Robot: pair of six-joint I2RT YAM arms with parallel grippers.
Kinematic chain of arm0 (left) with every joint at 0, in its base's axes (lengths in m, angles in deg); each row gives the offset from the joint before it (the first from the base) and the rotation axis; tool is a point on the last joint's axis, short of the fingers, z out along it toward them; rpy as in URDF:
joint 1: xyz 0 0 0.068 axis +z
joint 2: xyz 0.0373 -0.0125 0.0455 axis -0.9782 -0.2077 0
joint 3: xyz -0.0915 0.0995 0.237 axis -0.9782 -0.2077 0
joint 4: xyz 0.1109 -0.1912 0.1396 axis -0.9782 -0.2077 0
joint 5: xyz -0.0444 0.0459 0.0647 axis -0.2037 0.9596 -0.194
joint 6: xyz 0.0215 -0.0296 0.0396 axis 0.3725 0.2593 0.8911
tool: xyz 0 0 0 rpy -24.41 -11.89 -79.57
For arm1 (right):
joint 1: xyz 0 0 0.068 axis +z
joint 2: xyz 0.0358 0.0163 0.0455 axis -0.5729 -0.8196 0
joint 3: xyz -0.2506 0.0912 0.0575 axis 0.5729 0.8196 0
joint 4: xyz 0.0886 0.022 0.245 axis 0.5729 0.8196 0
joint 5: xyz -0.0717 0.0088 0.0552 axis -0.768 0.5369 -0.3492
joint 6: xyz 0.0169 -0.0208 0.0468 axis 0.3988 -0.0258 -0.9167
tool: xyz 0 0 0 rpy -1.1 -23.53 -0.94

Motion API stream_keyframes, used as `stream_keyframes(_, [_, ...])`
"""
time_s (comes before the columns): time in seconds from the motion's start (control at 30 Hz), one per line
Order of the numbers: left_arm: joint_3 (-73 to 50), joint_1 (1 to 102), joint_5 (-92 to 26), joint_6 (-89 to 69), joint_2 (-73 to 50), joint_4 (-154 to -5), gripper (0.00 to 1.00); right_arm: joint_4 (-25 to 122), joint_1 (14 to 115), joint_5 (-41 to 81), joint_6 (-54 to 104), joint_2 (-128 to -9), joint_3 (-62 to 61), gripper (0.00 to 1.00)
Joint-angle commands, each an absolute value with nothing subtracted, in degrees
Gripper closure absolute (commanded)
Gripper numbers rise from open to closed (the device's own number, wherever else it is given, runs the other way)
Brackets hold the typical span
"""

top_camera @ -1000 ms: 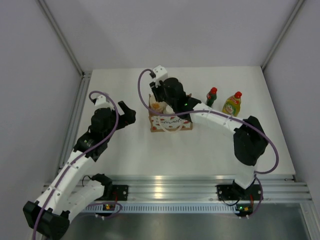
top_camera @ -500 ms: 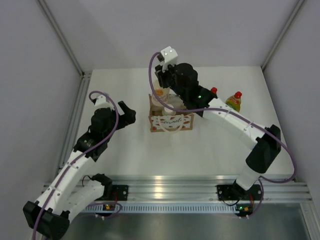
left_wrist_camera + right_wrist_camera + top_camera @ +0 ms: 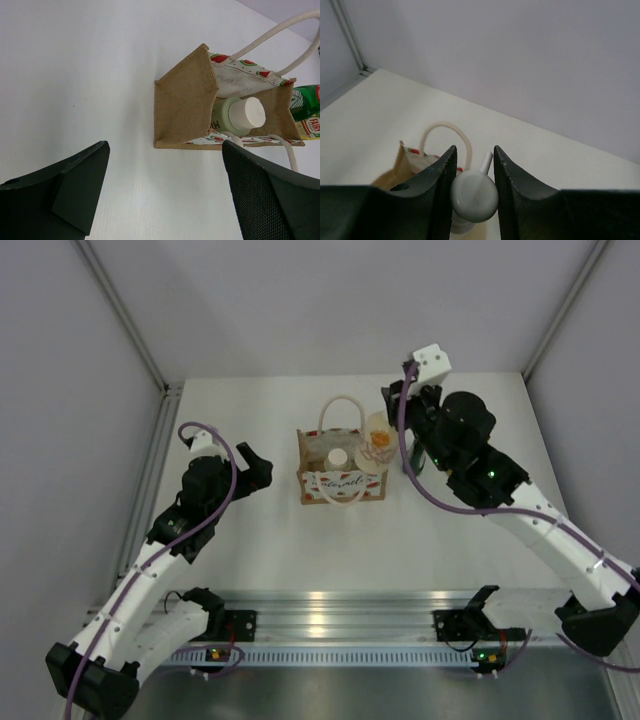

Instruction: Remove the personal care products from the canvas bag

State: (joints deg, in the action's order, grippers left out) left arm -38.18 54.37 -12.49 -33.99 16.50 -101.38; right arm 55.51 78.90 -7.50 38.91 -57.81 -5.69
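Right claw [image 3: 474, 149]: fingers were clamped tight on the cream bottle [image 3: 378, 440], whose white nozzle poked out between them.
Cream bottle: was held in the air, over the 2 o'clock corner of the canvas bag [image 3: 341, 483].
Canvas bag: stood upright near the middle of the table [image 3: 300, 540], with one rope handle arched up at its 12 o'clock side.
Pale bottle [image 3: 235, 116]: was inside the bag, white cap up.
Left claw [image 3: 256, 464]: fingers were spread wide and held nothing; it was at the bag's 9 o'clock, apart from it.
Green bottle [image 3: 301, 100]: was just past the bag's far end in the left wrist view, cut by the frame edge.
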Motion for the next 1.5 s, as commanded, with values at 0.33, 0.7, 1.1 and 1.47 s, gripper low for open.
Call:
stream_keyframes(0.33, [-37.8, 54.3, -14.8, -34.4, 16.5, -98.7, 0.02, 50.2, 60.6, -27.8, 24.5, -34.6, 24.3, 1.0])
stream_keyframes(0.7, [-37.6, 54.3, -15.1, -34.2, 15.8, -98.7, 0.02, 33.9, 49.9, -33.6, 24.2, -43.8, 37.0, 1.0])
stream_keyframes(1.1, [-37.3, 54.4, -15.8, -33.9, 14.5, -98.7, 0.02, 41.4, 49.8, -34.2, 17.3, -48.0, 34.9, 0.23])
stream_keyframes(1.47, [-36.9, 54.3, -20.9, -34.2, 8.7, -96.7, 0.02, 46.7, 52.6, -5.0, 16.8, -34.9, 30.3, 0.12])
